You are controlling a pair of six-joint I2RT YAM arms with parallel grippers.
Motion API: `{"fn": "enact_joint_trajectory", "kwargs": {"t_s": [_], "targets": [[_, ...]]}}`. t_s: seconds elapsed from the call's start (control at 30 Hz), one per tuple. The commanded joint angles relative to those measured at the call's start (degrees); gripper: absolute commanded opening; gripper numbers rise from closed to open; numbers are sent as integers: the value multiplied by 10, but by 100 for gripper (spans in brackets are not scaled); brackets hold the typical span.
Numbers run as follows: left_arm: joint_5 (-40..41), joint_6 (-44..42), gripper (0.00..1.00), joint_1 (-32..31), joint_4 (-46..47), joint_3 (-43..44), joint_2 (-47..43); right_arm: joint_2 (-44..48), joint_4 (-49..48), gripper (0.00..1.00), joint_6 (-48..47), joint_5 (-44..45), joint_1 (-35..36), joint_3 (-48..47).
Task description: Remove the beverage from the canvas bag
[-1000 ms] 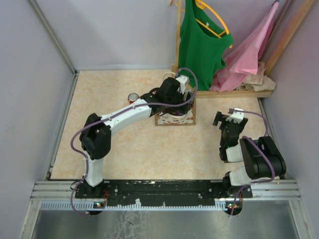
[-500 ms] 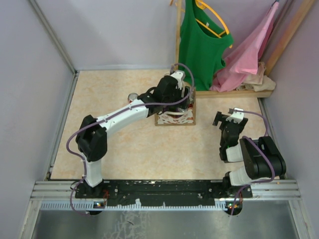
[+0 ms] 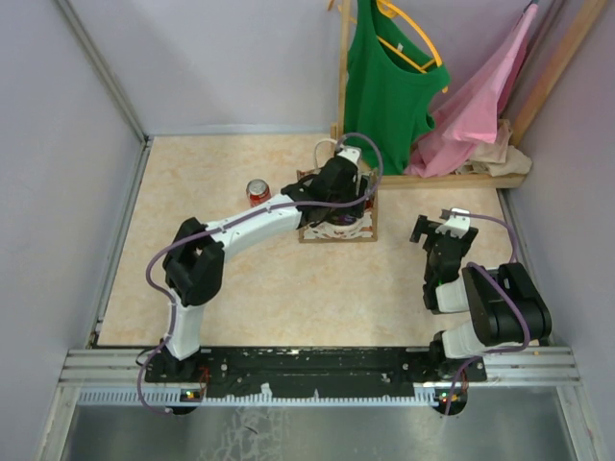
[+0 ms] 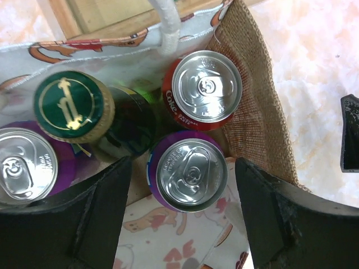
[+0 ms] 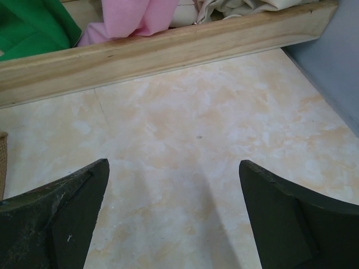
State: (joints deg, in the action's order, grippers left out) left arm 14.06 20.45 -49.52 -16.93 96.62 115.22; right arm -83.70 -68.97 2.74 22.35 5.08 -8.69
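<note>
The canvas bag [image 3: 338,229] stands near the back middle of the table, its burlap side wall [image 4: 255,115] and a white handle [image 4: 168,25] showing in the left wrist view. Inside it stand a purple can [image 4: 189,175], a red Coke can [image 4: 205,88], a green-capped bottle [image 4: 73,106] and another purple can [image 4: 25,168]. My left gripper [image 4: 182,188] hovers over the bag [image 3: 341,187], open. Its fingers flank the purple can with gaps on both sides. My right gripper [image 3: 434,229] is open over bare table [image 5: 174,174], to the right of the bag.
A red can [image 3: 258,192] stands on the table left of the bag. Behind the bag is a wooden rack with a green top [image 3: 389,82] and a pink cloth [image 3: 476,106]. The rack's base beam [image 5: 168,50] lies ahead of my right gripper. Walls close in the table.
My left wrist has turned a little over the bag, uncovering the red can on the table. The right arm has not moved.
</note>
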Motion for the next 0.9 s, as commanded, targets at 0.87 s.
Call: {"fn": "enact_joint_trajectory", "kwargs": {"t_s": [0.87], "targets": [[-12, 20, 100, -8, -45, 31, 59, 6, -27, 99, 0, 1, -3, -11]]}}
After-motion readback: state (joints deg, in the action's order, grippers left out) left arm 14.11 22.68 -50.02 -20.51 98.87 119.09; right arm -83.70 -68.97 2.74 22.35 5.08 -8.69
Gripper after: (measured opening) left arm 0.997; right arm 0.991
